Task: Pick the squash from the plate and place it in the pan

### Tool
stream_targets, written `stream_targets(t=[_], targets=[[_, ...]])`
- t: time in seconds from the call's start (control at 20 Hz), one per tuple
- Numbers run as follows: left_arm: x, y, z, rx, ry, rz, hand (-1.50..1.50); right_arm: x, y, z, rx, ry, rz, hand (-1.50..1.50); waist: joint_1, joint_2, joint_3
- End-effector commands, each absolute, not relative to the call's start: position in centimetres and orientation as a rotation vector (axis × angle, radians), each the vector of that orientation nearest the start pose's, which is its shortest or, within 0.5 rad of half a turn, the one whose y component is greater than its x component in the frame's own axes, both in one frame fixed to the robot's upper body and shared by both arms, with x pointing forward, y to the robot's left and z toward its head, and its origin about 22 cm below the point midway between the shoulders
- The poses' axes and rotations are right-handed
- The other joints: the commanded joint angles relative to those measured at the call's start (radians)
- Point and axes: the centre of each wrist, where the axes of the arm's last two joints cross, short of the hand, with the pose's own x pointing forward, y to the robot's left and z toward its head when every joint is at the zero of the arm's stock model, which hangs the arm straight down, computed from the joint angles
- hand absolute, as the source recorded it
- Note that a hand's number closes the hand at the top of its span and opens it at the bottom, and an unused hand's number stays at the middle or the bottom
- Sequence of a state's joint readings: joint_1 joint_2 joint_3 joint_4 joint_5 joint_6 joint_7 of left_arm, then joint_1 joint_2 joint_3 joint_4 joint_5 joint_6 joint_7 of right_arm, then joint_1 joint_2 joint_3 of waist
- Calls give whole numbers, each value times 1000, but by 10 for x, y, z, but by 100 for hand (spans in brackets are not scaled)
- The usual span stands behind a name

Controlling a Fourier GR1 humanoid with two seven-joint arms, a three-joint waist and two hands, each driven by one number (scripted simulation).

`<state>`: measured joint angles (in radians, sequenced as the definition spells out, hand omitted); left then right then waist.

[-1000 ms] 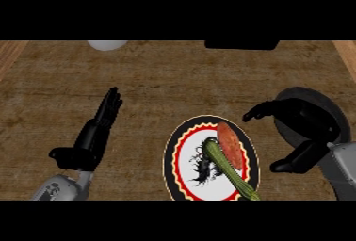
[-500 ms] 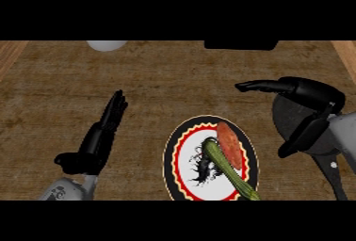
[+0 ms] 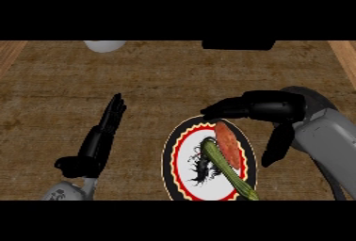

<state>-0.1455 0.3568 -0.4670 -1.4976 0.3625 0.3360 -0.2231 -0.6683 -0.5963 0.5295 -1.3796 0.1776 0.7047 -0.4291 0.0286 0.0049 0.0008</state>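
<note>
Squash (image 3: 230, 170) slanting upper-left to lower-right across plate (image 3: 182, 176), right hand (image 3: 268, 107) fingers apparently spread above its upper end.

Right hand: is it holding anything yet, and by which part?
Nothing is held. The right hand hovers open above the plate, its fingers clear of the squash.

I count one plate (image 3: 182, 162), one squash (image 3: 230, 169), one red piece (image 3: 228, 141) and my two robot hands: left (image 3: 97, 141), right (image 3: 268, 110)
</note>
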Motion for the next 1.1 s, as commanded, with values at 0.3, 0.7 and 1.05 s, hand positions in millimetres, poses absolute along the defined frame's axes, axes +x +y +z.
stream_targets(t=[0.3,0.7,1.05], targets=[[253,209,2,-61,-1699,-135,0,320,-189,79,343,-1359,2193,-150,-20,-3,0],[253,198,12,-55,-1692,-125,0,316,-171,61,347,-1347,2173,-150,-24,-5,-1],[243,229,17,-75,-1691,-147,0,327,-174,57,333,-1380,2105,-150,-21,-5,-1]])
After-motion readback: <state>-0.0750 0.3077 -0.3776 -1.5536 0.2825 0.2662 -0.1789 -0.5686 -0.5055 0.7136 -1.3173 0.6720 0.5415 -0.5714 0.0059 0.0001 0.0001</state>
